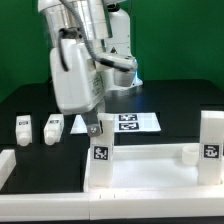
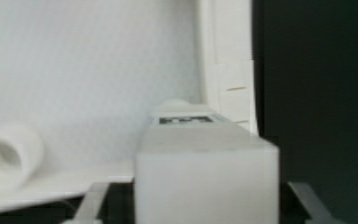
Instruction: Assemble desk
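- In the exterior view, we see the arm [image 1: 75,70] reaching down from the upper left of the frame, with the gripper [image 1: 93,130] low in the middle, just over the tabletop's left end.
- The tabletop [image 1: 150,175] lies flat across the lower part of the frame, from the centre to the exterior view's right edge.
- A leg [image 1: 100,155] stands upright on the tabletop's left corner, directly under the gripper, its tag facing the camera.
- At the tabletop's right end stands a tall leg [image 1: 210,140], also tagged, with a short hollow round piece [image 1: 190,153] just beside it on its left.
- Two loose legs [image 1: 23,128] [image 1: 52,128] rest on the black table [image 1: 30,105] at the middle left, near each other and apart from the tabletop.
- The marker board [image 1: 135,122] lies flat behind the gripper, at the frame's centre.
- In the wrist view, the leg [image 2: 202,165] fills the space between the fingers [image 2: 92,205], its plain end facing the camera, and the gripper [image 2: 199,205] straddles it.
- A dark strip shows between one finger and the leg; the other finger sits very close to it. The pads press on the leg.
- Behind the leg in the wrist view, we see the tabletop [image 2: 87,80] with a short hollow round piece on it.
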You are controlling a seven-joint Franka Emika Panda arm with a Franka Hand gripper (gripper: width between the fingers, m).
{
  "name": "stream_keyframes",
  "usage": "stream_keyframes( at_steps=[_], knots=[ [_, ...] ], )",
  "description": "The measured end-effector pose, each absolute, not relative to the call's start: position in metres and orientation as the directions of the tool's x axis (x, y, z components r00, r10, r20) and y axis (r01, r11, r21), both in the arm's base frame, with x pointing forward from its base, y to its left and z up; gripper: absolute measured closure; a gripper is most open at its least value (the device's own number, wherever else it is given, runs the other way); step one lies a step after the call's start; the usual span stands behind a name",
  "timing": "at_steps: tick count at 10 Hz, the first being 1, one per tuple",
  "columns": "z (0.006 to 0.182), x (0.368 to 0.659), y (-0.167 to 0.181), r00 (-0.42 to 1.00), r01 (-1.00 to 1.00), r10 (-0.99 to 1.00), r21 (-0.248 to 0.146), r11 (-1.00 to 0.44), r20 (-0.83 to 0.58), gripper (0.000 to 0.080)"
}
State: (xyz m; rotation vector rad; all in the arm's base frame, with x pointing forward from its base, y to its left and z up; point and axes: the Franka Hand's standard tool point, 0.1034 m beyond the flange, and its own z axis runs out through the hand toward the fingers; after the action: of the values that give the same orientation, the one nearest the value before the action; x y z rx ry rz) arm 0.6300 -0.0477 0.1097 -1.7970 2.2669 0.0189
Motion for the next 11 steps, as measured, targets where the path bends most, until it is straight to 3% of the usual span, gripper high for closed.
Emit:
stream_keyframes(
  at_steps=[2,3,4,9,11],
  knots=[
    [0.110,0.630,-0.048,-0.146,-0.972,-0.971,-0.153,0.176,-0.192,0.0505],
    [0.111,0.632,-0.050,0.027,-0.983,-0.987,-0.186,0.004,-0.160,0.0315],
    [0.113,0.633,-0.047,0.250,-0.955,-0.960,-0.198,-0.223,-0.126,0.0187],
    [0.112,0.634,-0.038,0.635,-0.760,-0.771,-0.219,-0.611,-0.051,0.0151],
    [0.111,0.637,-0.045,0.909,-0.412,-0.416,-0.124,-0.902,0.005,0.0151]
  ],
)
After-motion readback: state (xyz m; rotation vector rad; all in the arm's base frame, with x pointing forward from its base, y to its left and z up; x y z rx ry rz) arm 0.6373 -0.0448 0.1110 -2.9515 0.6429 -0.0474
